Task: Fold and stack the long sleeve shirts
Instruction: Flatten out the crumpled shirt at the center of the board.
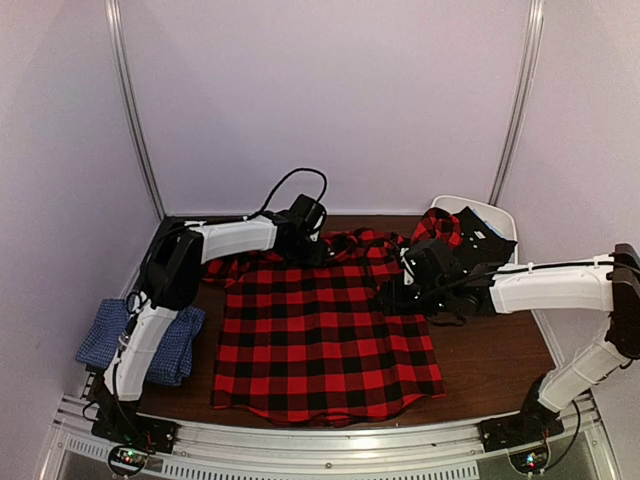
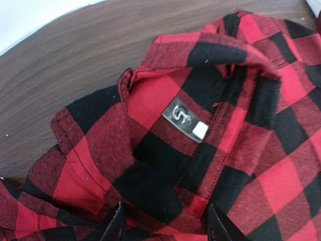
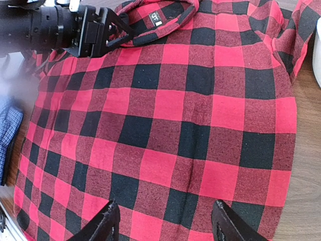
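The red-and-black plaid shirt [image 1: 320, 330] lies spread flat on the brown table, collar toward the back. My left gripper [image 1: 316, 246] hovers at the collar, open; in the left wrist view its fingertips [image 2: 118, 215] straddle the plaid cloth just below the neck label [image 2: 185, 119] without pinching it. My right gripper [image 1: 397, 296] is over the shirt's right side, open, with flat plaid cloth [image 3: 165, 125] showing between its fingertips [image 3: 111, 210]. The blue checked shirt [image 1: 140, 340] sits folded at the left edge of the table, partly behind my left arm.
A white bin [image 1: 495, 222] at the back right holds bunched red-plaid and black cloth [image 1: 452, 230]. Bare wood [image 1: 490, 350] shows right of the shirt. White walls close in the back and sides. A metal rail [image 1: 330, 440] runs along the near edge.
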